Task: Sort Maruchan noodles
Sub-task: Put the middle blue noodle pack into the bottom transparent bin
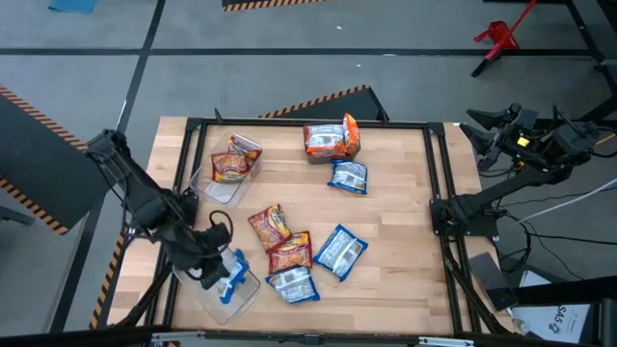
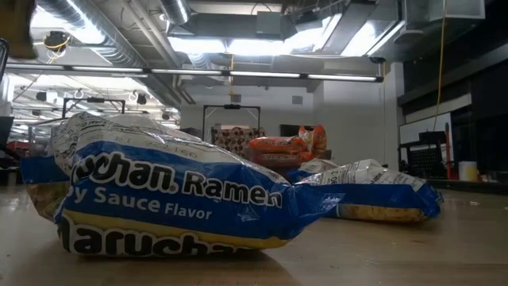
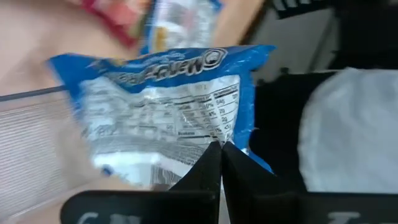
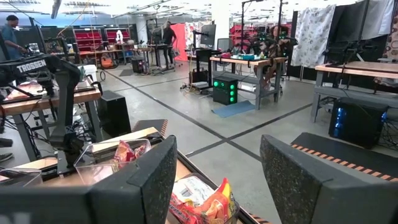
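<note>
High view shows you the left gripper (image 1: 224,275) over the near-left clear bin (image 1: 234,299), fingers pinched tight on a blue-and-white Maruchan packet (image 3: 168,106). Your right gripper (image 1: 482,130) waits off the table's far-right corner, fingers apart, empty.

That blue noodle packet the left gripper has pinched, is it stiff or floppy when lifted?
Probably part floppy: the blue packet is crinkly film, and the left gripper pinches only its edge. The noodle block inside likely keeps it flat. It looks light, and the glossy wrapper might slip.
</note>
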Controlling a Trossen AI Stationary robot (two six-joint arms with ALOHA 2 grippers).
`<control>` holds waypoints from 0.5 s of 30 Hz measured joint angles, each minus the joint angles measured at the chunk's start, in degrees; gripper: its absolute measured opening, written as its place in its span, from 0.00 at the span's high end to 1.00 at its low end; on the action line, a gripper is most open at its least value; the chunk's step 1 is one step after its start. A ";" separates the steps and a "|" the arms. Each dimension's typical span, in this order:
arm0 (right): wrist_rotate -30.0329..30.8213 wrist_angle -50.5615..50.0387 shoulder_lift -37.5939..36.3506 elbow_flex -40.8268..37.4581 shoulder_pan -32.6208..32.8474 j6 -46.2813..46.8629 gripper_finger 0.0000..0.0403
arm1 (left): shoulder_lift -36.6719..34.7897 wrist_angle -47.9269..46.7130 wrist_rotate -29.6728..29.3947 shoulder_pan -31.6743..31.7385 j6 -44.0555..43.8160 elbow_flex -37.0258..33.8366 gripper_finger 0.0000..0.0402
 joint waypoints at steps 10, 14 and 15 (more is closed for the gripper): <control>0.00 0.02 0.00 0.00 0.01 1.23 0.46 | -0.39 8.70 1.23 -2.06 7.45 -3.11 1.00; -0.02 0.04 0.00 0.00 -0.01 1.81 0.46 | -0.39 17.97 0.74 -2.05 7.52 -8.55 1.00; -0.02 0.07 0.00 0.00 -0.01 1.81 0.46 | -0.39 21.00 0.72 -2.07 7.72 -10.07 1.00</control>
